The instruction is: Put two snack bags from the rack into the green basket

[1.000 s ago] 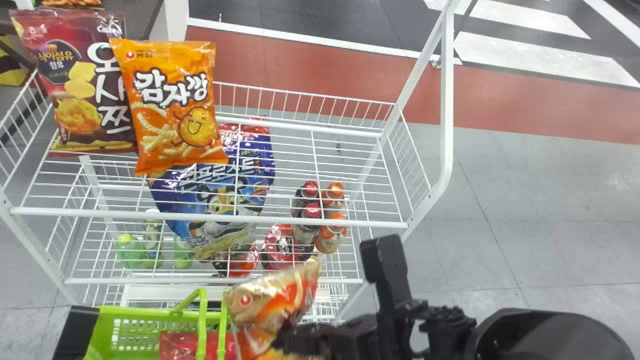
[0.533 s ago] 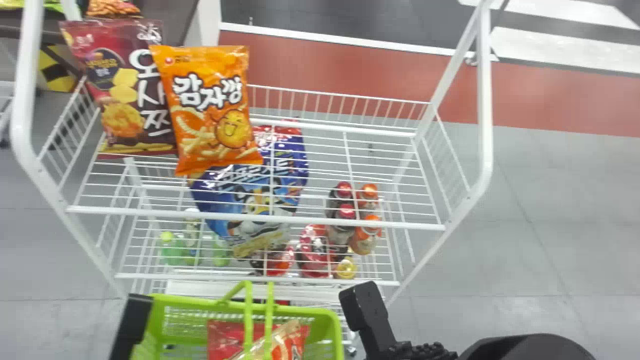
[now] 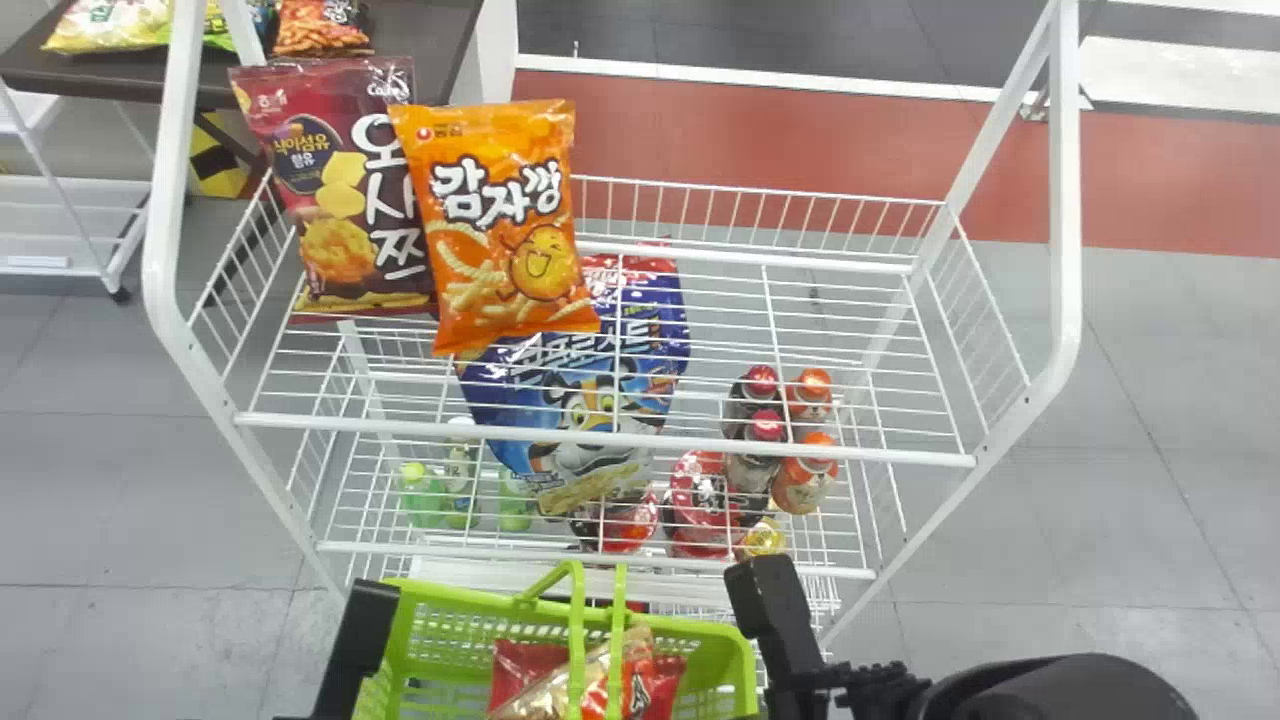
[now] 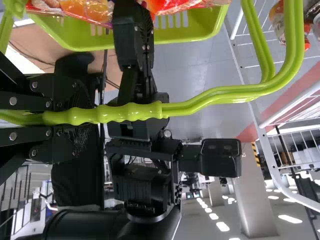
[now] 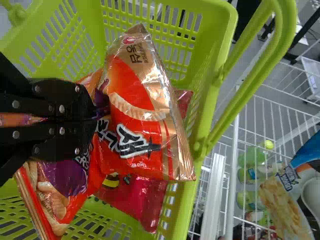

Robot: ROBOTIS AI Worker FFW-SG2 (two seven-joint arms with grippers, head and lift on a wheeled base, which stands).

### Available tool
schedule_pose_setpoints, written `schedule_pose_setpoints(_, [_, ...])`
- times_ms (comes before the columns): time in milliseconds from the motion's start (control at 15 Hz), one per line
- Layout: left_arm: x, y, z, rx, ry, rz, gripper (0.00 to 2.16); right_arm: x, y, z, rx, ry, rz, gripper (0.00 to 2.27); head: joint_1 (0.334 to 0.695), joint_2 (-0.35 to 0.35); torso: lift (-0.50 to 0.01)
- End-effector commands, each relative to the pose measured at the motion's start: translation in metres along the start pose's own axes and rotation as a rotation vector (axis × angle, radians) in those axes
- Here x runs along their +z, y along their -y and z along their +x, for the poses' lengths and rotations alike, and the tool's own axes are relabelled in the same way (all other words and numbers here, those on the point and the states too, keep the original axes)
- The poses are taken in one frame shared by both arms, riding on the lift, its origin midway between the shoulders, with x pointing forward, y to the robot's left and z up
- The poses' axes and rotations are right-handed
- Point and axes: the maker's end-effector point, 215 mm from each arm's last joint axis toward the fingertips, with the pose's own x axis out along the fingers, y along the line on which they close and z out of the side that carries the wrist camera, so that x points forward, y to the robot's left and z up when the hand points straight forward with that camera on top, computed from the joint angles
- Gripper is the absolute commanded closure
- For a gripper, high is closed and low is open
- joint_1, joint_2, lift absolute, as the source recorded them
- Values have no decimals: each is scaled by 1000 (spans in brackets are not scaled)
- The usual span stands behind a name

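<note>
In the head view, my right gripper's black arm point(image 3: 775, 625) is over the right side of the green basket point(image 3: 708, 634), and my left gripper's arm point(image 3: 358, 645) is at its left. An orange-and-gold snack bag point(image 3: 570, 685) lies tilted inside, by a red bag point(image 3: 520, 665). The right wrist view has my right gripper point(image 5: 94, 111) pinching the crumpled orange-and-gold bag point(image 5: 132, 125) within the basket walls, above the red bag point(image 5: 142, 202). In the left wrist view, my left gripper point(image 4: 60, 117) is closed around the basket's green handle point(image 4: 135, 112).
A white wire rack point(image 3: 860, 455) stands just beyond the basket. Its upper shelf holds an orange snack bag point(image 3: 500, 230) and a maroon one point(image 3: 345, 190). A blue cereal bag point(image 3: 590, 410) and several bottles point(image 3: 805, 470) are on the shelf below.
The head view has swung left, shifting the rack and basket rightward in it. The orange-and-gold bag has gone from over the basket's rim down into the basket, with my right gripper.
</note>
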Motion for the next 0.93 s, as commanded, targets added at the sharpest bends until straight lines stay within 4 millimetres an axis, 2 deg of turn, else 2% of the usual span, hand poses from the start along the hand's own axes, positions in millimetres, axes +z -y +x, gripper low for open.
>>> schedule_pose_setpoints(0, [0, -1, -2, 1, 2, -4, 2128, -11, -3, -13, -14, -26, -8, -2, 695, -115, -7])
schedule_pose_setpoints(133, [1, -1, -1, 1, 4, -2, 2128, -10, 6, -28, -95, 4, -51, 56, 695, -135, -7])
schedule_pose_setpoints(267, [1, -1, 0, 2, 3, -2, 2128, 7, 18, -53, -206, 78, -115, 56, 695, -187, -7])
schedule_pose_setpoints(467, [-1, -2, -2, 2, 8, -10, 2128, 105, 23, -112, -304, 476, -210, 60, 695, -249, -7])
schedule_pose_setpoints(667, [0, -3, -3, -5, 32, 1, 2128, 167, 13, -164, -282, 787, -270, 49, 695, -246, -7])
schedule_pose_setpoints(733, [0, -4, -2, -6, 39, 2, 2128, 176, 8, -177, -283, 876, -293, 53, 695, -243, -7])
schedule_pose_setpoints(867, [-1, -7, -2, -10, 47, 2, 2128, 171, -3, -181, -322, 978, -332, 56, 695, -241, -7])
